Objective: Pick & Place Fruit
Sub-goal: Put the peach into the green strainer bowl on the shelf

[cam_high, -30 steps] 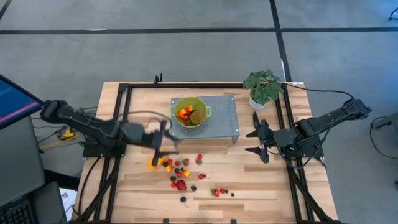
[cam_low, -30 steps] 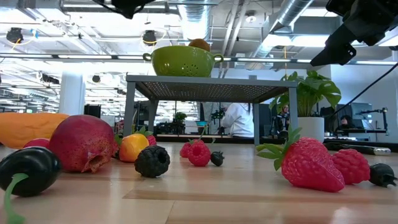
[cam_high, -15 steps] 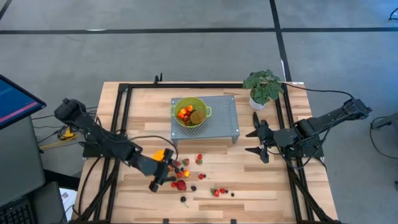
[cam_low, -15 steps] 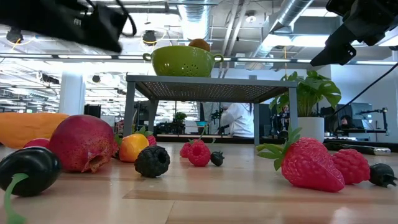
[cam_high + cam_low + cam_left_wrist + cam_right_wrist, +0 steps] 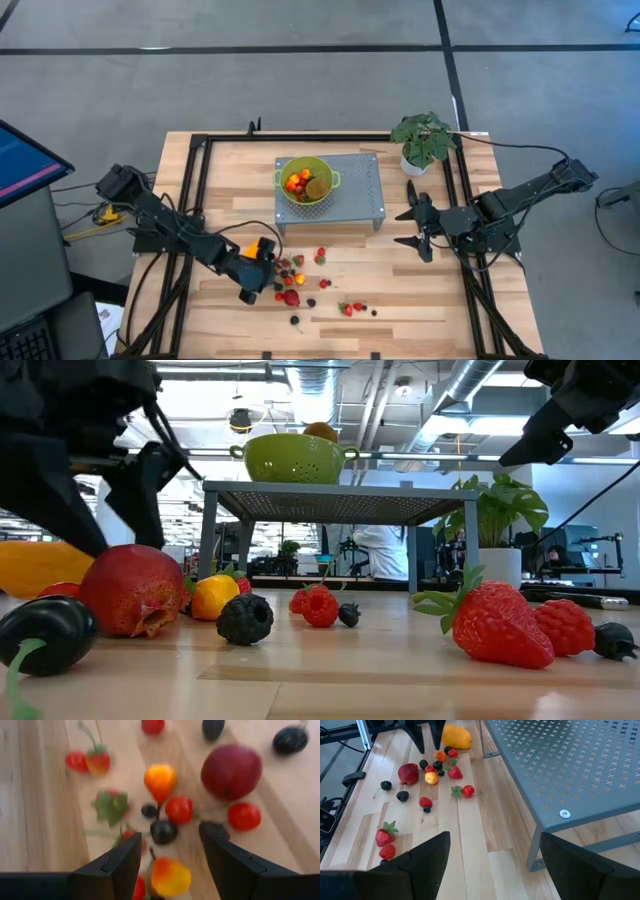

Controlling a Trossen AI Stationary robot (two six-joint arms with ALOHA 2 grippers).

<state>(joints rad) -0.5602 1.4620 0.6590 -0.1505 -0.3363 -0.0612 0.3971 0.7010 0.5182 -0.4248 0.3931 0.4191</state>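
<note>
Left claw (image 5: pixel 167 865) open, empty, low over scattered small red, orange and dark berries (image 5: pixel 179 809); blurred orange piece (image 5: pixel 170 877) partly cut off. Right claw (image 5: pixel 418 228) open, idle beside the grey perforated metal stand (image 5: pixel 360 185).

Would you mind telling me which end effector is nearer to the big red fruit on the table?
The left. The left end effector hovers open just beside the big red fruit, over the scattered berries. The right end effector waits open well off to the fruit's right, near the metal shelf.
</note>
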